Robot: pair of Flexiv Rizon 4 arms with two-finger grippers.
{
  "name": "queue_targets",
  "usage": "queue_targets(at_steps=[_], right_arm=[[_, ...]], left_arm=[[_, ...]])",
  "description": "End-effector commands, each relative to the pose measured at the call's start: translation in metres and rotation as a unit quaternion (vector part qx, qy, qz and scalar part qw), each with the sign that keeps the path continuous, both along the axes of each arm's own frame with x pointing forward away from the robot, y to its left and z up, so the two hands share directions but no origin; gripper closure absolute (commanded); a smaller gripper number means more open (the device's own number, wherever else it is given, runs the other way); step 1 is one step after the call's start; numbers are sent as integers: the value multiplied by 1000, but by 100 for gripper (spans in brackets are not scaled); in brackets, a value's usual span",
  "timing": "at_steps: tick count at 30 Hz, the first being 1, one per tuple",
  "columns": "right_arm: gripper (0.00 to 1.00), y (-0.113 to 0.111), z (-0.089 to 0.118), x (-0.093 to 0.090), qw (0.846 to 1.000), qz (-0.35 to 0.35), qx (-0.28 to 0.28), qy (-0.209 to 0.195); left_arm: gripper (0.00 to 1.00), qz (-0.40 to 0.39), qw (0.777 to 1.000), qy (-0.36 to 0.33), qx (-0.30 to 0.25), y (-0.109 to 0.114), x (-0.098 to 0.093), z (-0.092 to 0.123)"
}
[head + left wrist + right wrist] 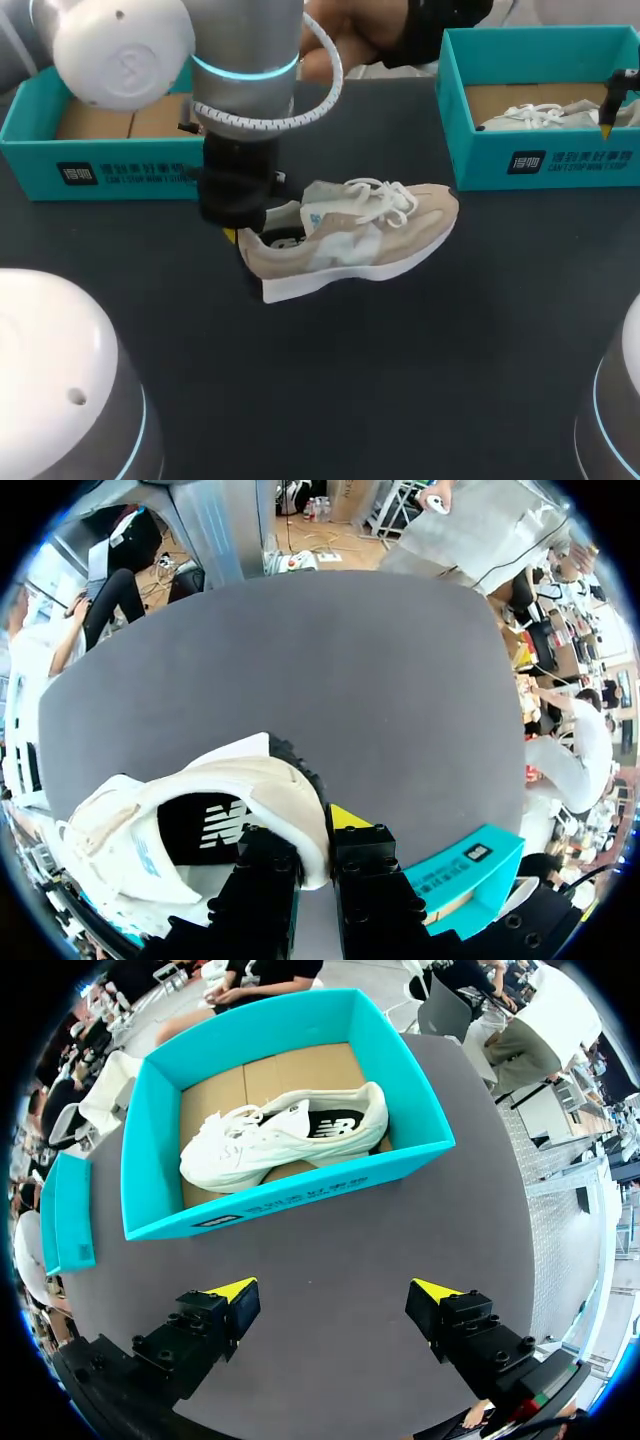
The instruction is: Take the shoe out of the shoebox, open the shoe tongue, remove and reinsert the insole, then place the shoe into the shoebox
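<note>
While the left hand (318, 852) is pinched shut on the heel collar of the beige shoe (360, 240), the shoe tilts toe-out over the table (420, 380), near the left shoebox (100, 165). It looks light and soft-walled; the stiffer heel seems the surest hold. The right hand (335, 1305) stands wide open, empty.

Beige-and-white shoe (360, 240), white laces (385, 200). Teal shoebox (290, 1205), brown cardboard lining (300, 1070). Second shoe (280, 1135) white. Dark grey table (400, 380). Black fingers (232, 1290), yellow tips.
</note>
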State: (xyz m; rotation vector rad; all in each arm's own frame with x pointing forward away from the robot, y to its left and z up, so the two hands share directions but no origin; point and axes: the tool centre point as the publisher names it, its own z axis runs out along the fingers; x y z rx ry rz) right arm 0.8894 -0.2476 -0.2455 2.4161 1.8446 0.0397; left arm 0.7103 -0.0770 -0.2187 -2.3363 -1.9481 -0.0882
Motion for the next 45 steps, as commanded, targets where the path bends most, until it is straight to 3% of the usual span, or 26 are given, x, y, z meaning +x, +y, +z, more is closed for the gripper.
queue_targets(at_steps=[1,12,20,32,45], right_arm=[[0,0,0,-1,1000,0,0,-1],[0,0,0,-1,1000,0,0,-1],[0,0,0,-1,1000,0,0,-1],[0,0,0,-1,1000,0,0,-1],[0,0,0,-1,1000,0,0,-1]], left_arm=[[100,-15,1000,-9,-4,-4,3,-27],[100,-37,999,-5,8,-29,21,-76],[100,-29,1000,-7,4,-35,27,-101],[100,-26,1000,-5,-4,-39,30,-126],[100,-55,998,-8,29,-41,28,-146]])
